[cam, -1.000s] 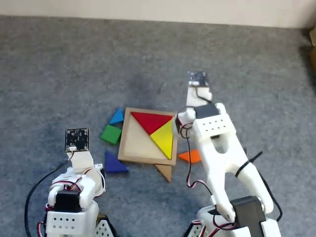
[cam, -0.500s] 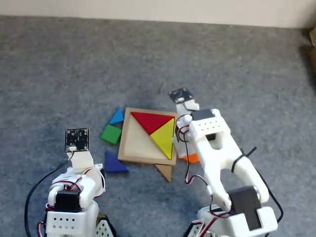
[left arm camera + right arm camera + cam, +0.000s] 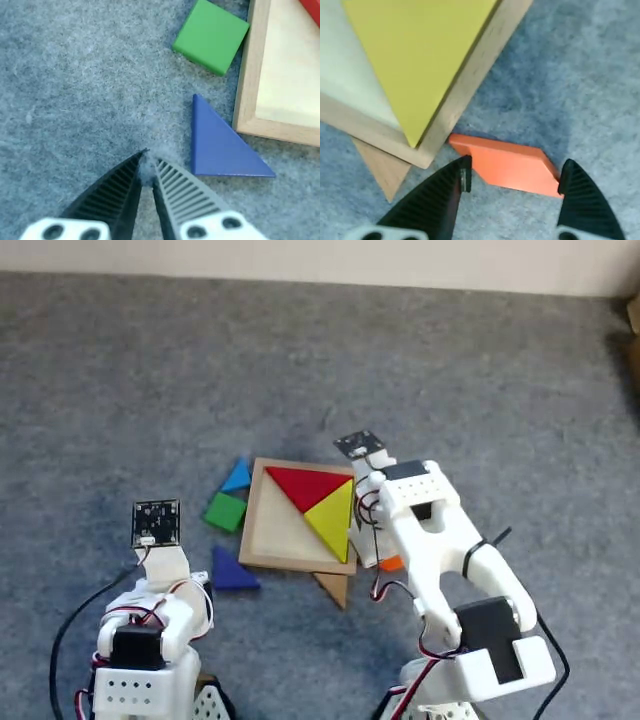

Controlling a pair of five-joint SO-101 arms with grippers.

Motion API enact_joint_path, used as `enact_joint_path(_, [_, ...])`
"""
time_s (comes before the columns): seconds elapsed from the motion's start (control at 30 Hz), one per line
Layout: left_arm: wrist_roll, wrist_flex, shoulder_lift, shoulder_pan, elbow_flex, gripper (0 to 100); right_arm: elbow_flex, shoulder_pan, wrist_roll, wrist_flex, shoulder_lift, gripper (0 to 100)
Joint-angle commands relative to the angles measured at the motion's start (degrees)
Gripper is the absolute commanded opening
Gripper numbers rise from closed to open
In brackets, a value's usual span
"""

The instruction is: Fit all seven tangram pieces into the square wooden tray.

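Right claw (image 3: pixel 516 175) spread across the orange parallelogram (image 3: pixel 507 167), lined up for a pinch

The right claw hangs released with a finger off each short end of the parallelogram, which lies flat on the counter (image 3: pixel 580 75) just outside the tray (image 3: pixel 470 95); that straddle likely lets the jaws close on its ends. Just ahead of one finger is the tray's corner, with a plain wood triangle (image 3: pixel 377 167) poking out beside it. Inside lie the yellow triangle (image 3: pixel 415 55) and red triangle (image 3: pixel 305 485), so five pieces seem left. The left claw (image 3: pixel 148 162) is clenched on nothing, low over the counter, the blue triangle (image 3: pixel 217 150) just to the right of its tips and the green square (image 3: pixel 211 35) farther on
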Motion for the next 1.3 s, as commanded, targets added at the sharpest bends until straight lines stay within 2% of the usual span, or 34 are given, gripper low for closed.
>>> enact_joint_path(0.0, [-0.09,0.26,-0.57,-0.48,1.19,0,0.22,1.45,0.88,0.13,2.15,27.4])
enact_joint_path(0.17, [-0.09,0.26,-0.57,-0.48,1.19,0,0.31,1.45,6.24,0.13,2.95,27.4])
enact_joint_path(0.4, [-0.09,0.26,-0.57,-0.48,1.19,0,0.40,1.45,6.95,1.54,3.21,27.4])
enact_joint_path(0.6, [-0.09,0.26,-0.57,-0.48,1.19,0,-0.13,1.36,15.47,6.64,3.12,27.7])
enact_joint_path(0.93, [-0.09,0.26,-0.57,-0.48,1.19,0,-0.22,1.45,15.30,6.20,3.21,27.7])
enact_joint_path(1.13, [-0.09,0.26,-0.57,-0.48,1.19,0,0.22,1.45,15.56,0.31,3.21,27.5])
enact_joint_path(1.27, [-0.09,0.26,-0.57,-0.48,1.19,0,0.31,1.45,15.56,0.04,3.21,27.4])
